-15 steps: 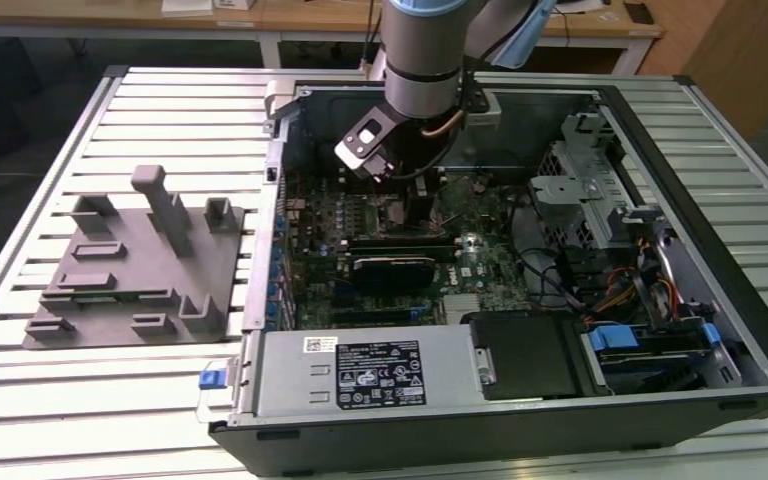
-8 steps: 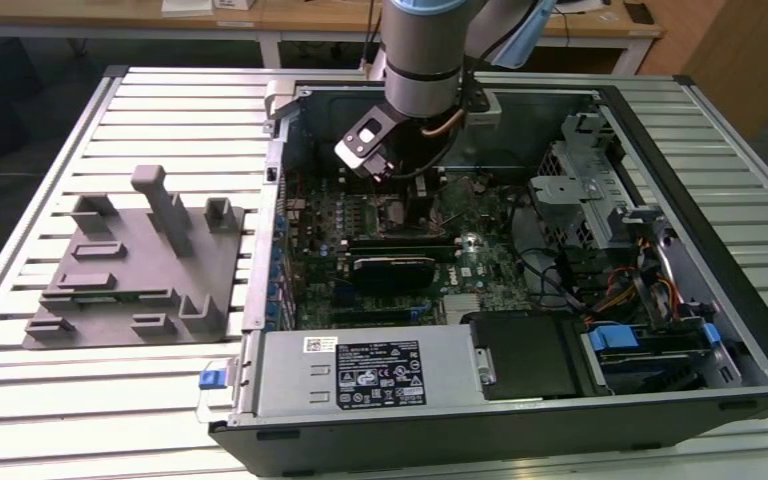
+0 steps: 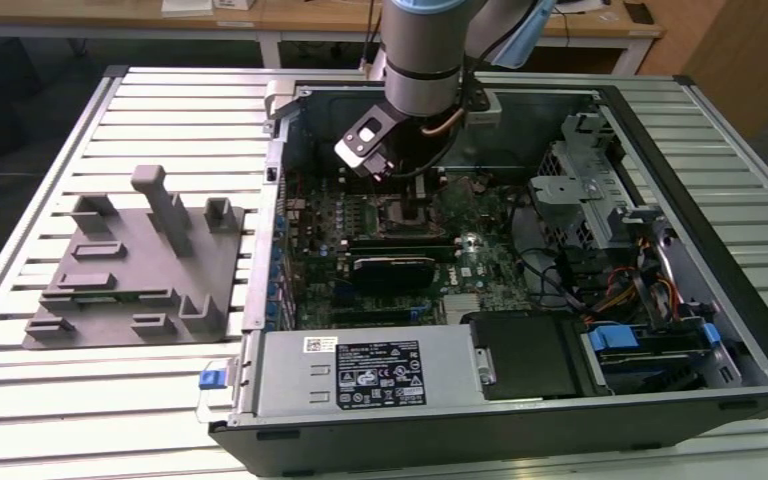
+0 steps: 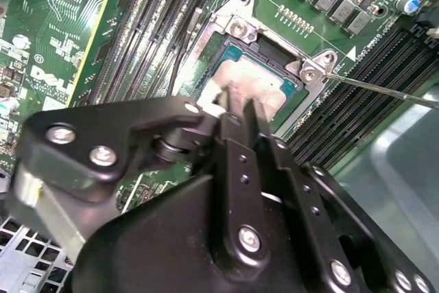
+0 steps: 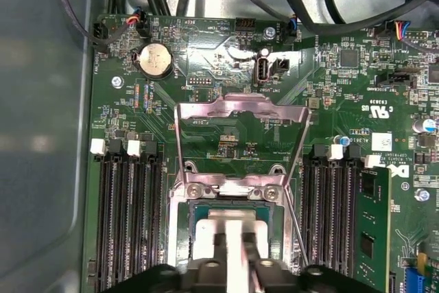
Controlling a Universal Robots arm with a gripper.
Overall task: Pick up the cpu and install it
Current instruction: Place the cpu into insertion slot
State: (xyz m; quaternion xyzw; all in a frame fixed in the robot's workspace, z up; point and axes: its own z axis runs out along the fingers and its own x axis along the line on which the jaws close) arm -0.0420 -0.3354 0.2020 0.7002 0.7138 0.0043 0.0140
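Cpu [image 4: 264,87] — one, in socket [image 5: 230,190], under one hand [image 4: 236,109].

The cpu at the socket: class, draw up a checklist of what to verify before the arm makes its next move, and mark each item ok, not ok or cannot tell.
1. Load plate raised clear of the socket: ok.
2. Socket lever unlatched and swung aside: ok.
3. cpu inside the socket's frame, under the gripper: ok.
4. cpu seated flat and fully down: cannot tell; the gripper covers part of it.
5. Hold of the gripper on the cpu: cannot tell.
6. Cables lying away from the socket: ok.
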